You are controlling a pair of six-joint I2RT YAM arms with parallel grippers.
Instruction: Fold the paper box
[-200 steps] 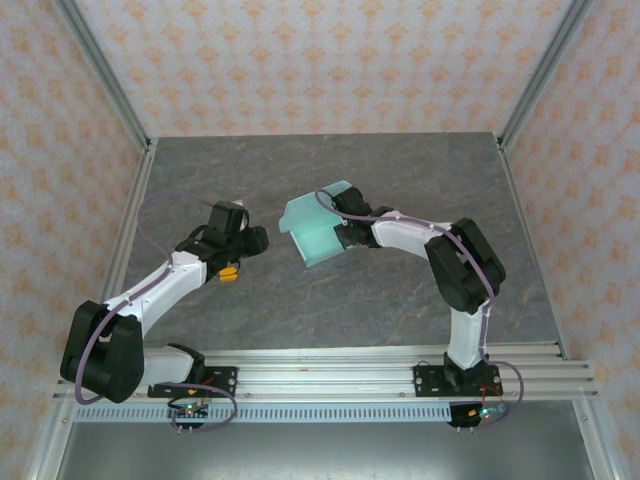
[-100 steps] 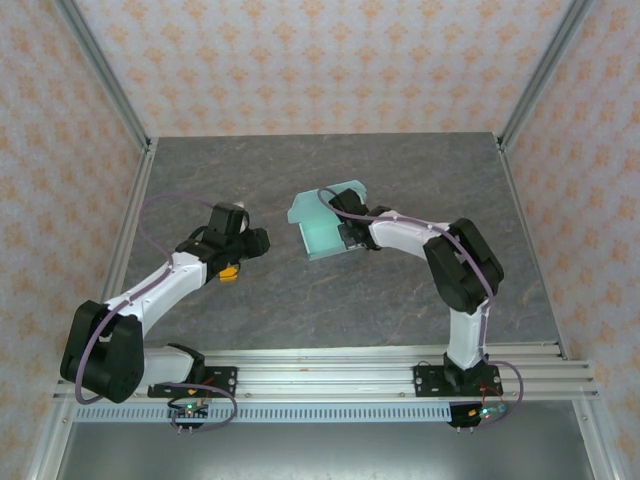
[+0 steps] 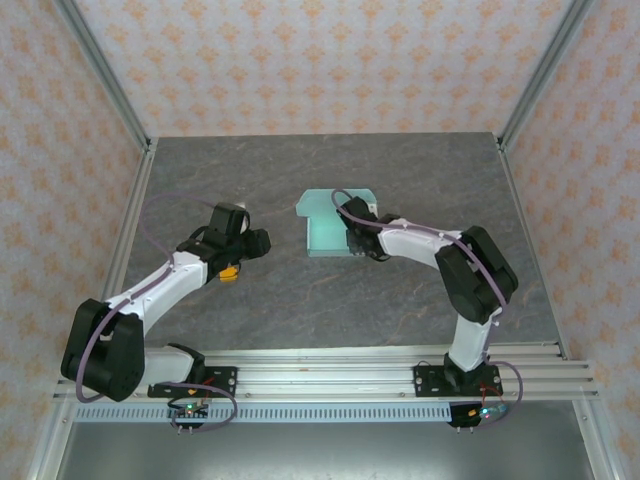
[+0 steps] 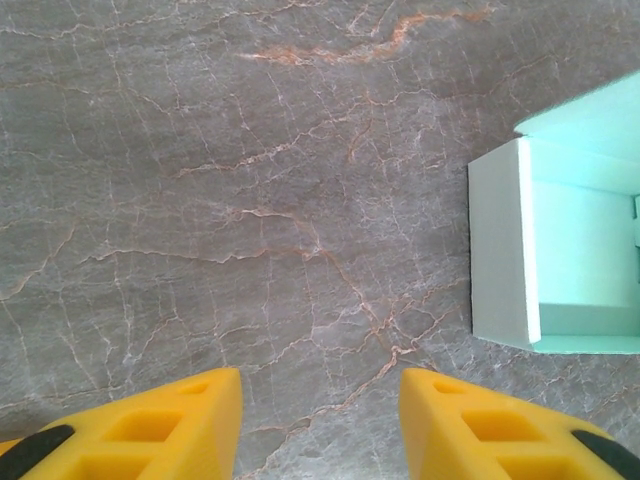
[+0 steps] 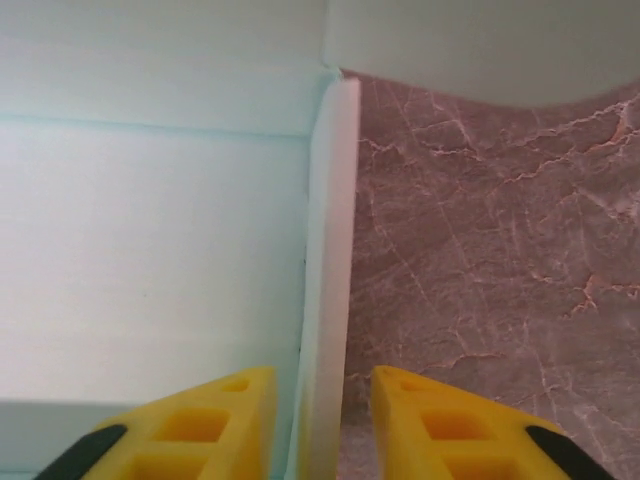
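In the middle of the table [image 3: 250,170], the right gripper [image 5: 322,400] has its two yellow fingers [image 5: 200,430] on either side of one thin wall of the box [image 5: 150,250]. One finger is inside the box. The other is outside, over the grey table. Both are very close to the wall, but I cannot tell if they squeeze it or just stand beside it. From above, this gripper [image 3: 352,240] is at the right side of the box [image 3: 325,228], and its white arm bends back to its base at the near right edge.

The box is pale mint. It sits flat on the table with its open side up, a bit to the far right of the middle. Its low walls stand up around a flat floor. Past the end of the wall between the fingers, a flap [image 5: 480,50] with a round edge sticks out over the table.

The left gripper [image 4: 320,400] has its fingers partly open. They hold nothing, and there is bare table under them. It points at the box [image 4: 580,260], which I see from this side as a white wall with mint inside. From above, the left gripper [image 3: 230,272] is well apart from the box, off to its left. Its arm runs back to its base at the near left edge.
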